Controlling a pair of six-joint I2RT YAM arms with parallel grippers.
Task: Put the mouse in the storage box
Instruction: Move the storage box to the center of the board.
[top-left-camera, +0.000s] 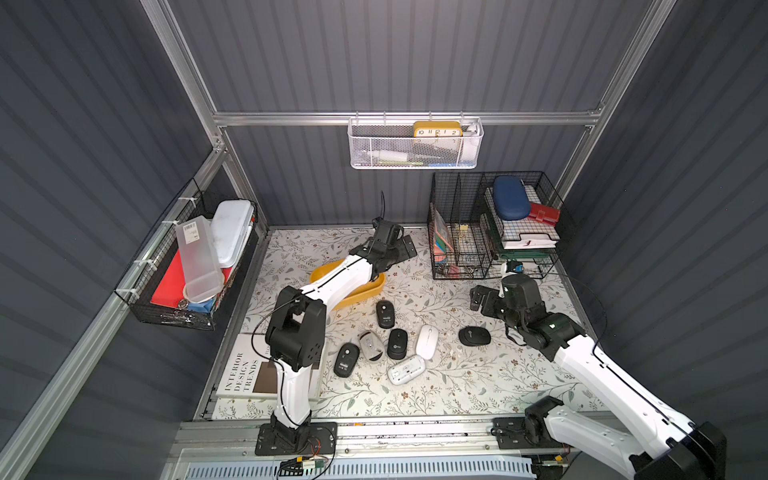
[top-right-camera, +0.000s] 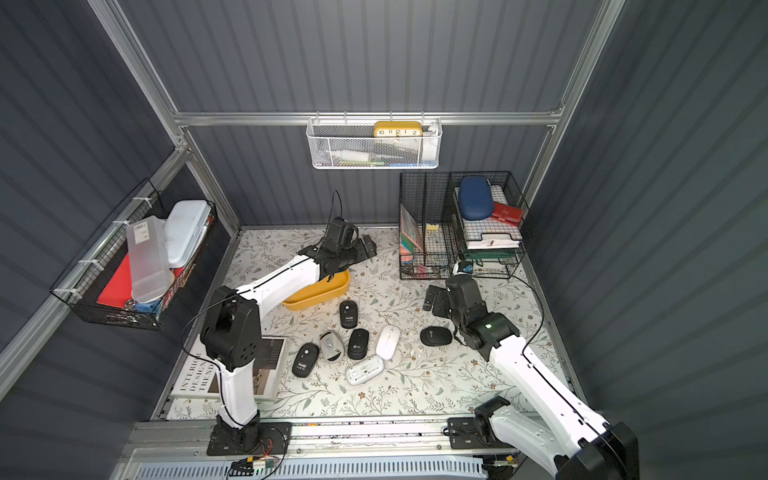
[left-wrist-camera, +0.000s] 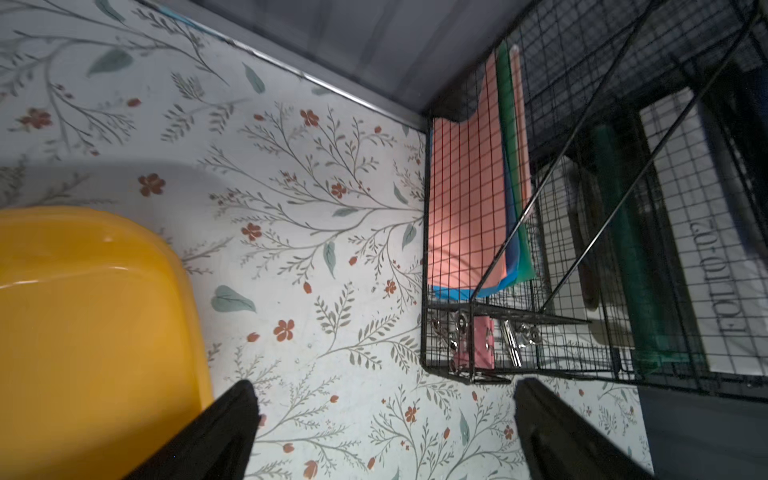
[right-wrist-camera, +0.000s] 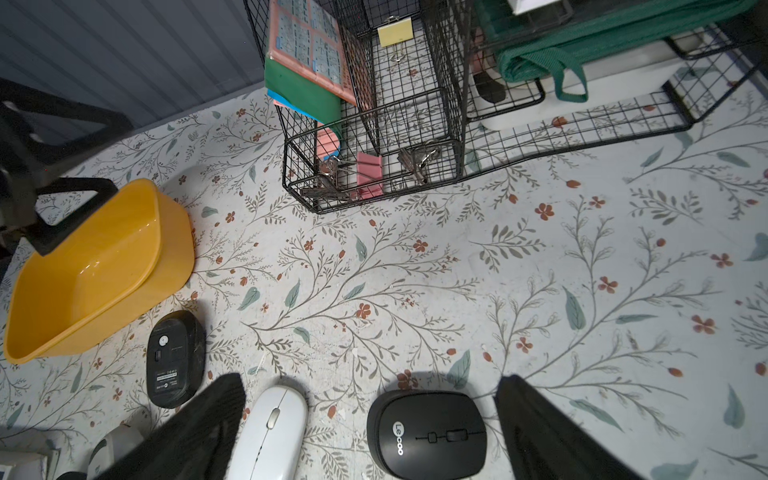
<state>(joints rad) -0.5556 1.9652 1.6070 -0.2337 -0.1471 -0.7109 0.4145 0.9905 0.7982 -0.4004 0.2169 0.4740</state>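
Beside the mustard-yellow shallow plastic storage box (right-wrist-camera: 95, 266), the left gripper (left-wrist-camera: 384, 386) is hovering wide open, empty, like the right gripper (right-wrist-camera: 370, 380) near a black oval mouse (right-wrist-camera: 428, 434) lying outside it.

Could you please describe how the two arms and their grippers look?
The left arm and the right arm both have white links with boxy black joint housings, and a thin black cable runs along them. A small green light glows on the right arm. The left gripper and the right gripper have flat black fingers.
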